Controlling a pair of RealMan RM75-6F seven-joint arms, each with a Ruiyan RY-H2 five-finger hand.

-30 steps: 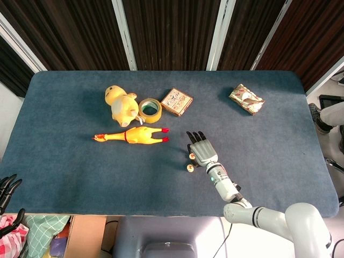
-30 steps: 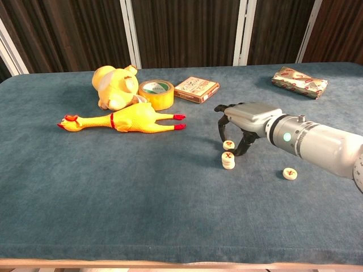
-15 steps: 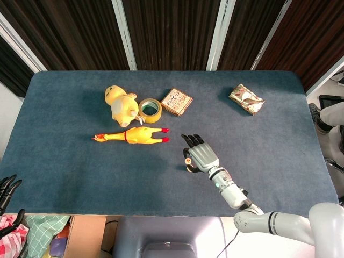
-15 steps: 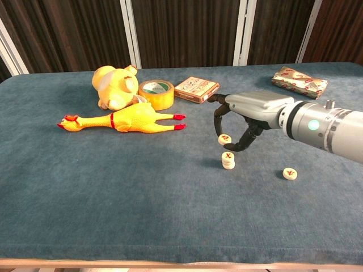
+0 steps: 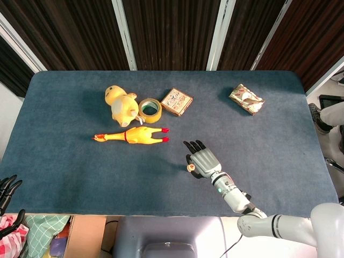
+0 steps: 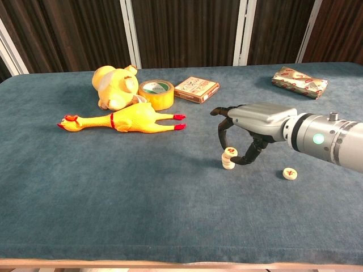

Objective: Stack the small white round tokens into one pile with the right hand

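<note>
A short pile of white round tokens (image 6: 228, 164) stands on the blue table (image 6: 113, 187), right of centre. My right hand (image 6: 258, 119) hovers over it and pinches one token (image 6: 229, 151) between a fingertip and the thumb, with that token sitting on top of the pile. In the head view the top of the pile (image 5: 190, 167) shows beside the right hand. One loose token (image 6: 290, 173) with a red mark lies to the right of the pile, under the forearm. My left hand (image 5: 6, 185) shows only as dark spread fingers at the lower left edge, off the table, holding nothing.
A yellow rubber chicken (image 6: 122, 121) lies left of the pile. Behind it sit a yellow pig toy (image 6: 113, 86), a roll of tape (image 6: 156, 93) and a small patterned box (image 6: 196, 89). A wrapped packet (image 6: 299, 81) lies at the far right.
My right hand lifted one token from beside the pile, carried it over, and has lowered it onto the top of the pile. The left hand has not moved.
</note>
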